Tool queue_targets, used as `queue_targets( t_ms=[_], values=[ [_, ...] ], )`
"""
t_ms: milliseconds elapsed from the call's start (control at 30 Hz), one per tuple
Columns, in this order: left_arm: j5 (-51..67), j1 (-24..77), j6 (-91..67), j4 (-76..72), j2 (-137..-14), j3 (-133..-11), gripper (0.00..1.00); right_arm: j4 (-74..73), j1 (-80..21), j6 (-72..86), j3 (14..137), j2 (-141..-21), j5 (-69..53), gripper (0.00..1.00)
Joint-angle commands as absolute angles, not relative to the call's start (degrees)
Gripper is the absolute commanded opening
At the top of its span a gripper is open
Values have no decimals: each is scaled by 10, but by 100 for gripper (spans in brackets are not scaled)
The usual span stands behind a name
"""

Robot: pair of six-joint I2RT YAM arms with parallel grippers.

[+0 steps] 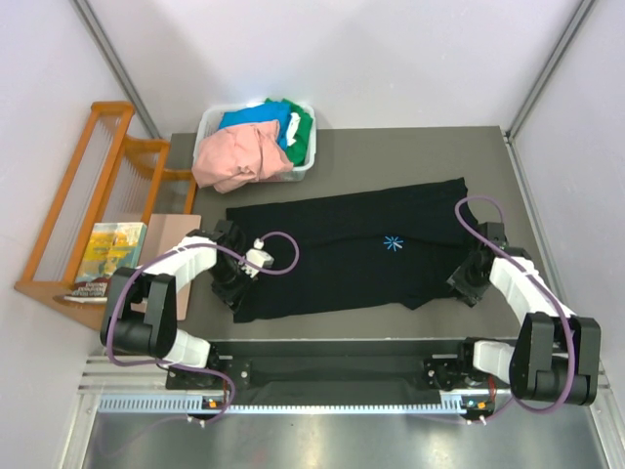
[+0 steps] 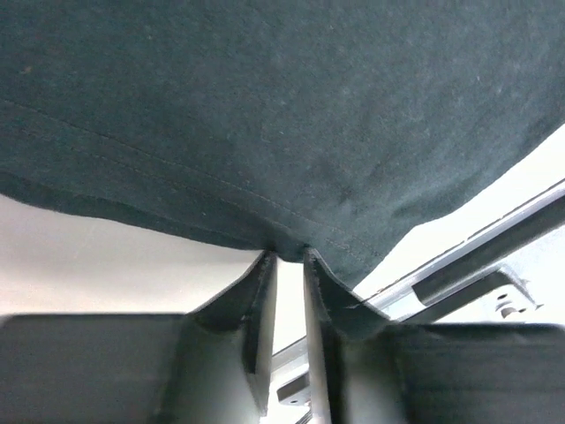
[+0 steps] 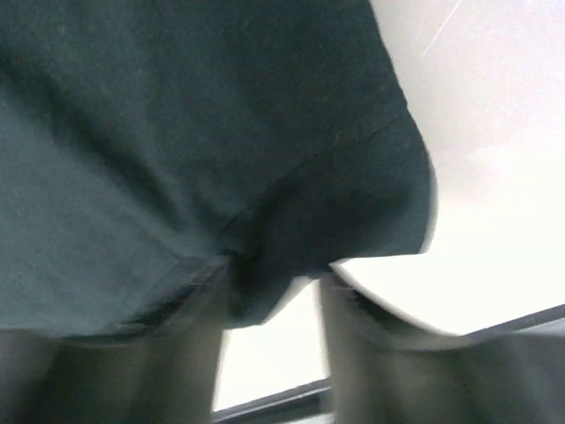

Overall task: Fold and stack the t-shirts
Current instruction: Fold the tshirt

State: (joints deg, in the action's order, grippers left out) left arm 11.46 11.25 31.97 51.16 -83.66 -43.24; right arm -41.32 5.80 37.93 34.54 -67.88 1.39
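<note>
Left gripper (image 2: 289, 259) pinches black t-shirt (image 1: 352, 249) hem; right gripper (image 3: 278, 276) blurry, grip unclear, poss. on cloth; shirt spread.

Table (image 1: 410, 156): dark grey and flat.
Centre: black t-shirt (image 1: 342, 254) lay spread widthwise across it.
Far left corner: white bin (image 1: 304, 167) stood there.

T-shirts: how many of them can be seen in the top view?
4. The black t-shirt is spread on the table; pink t-shirt, blue t-shirt and green t-shirt piled in the white bin, which may hide more.
</note>
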Motion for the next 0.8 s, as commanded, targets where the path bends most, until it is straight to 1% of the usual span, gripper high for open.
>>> queue_targets(
  t_ms=[0,67,167,400,767],
  values=[
    [110,114,309,493,-823,-456,0,-411,63,373,369,-655,8,27],
    [105,114,306,497,-812,-464,0,-417,63,372,377,-643,11,19],
    [98,114,306,505,-798,-483,0,-432,63,367,393,-627,15,14],
    [87,112,299,528,-784,-539,0,-469,63,358,428,-592,18,13],
    [74,112,294,561,-747,-540,0,-518,63,338,428,-535,2,13]
  ],
)
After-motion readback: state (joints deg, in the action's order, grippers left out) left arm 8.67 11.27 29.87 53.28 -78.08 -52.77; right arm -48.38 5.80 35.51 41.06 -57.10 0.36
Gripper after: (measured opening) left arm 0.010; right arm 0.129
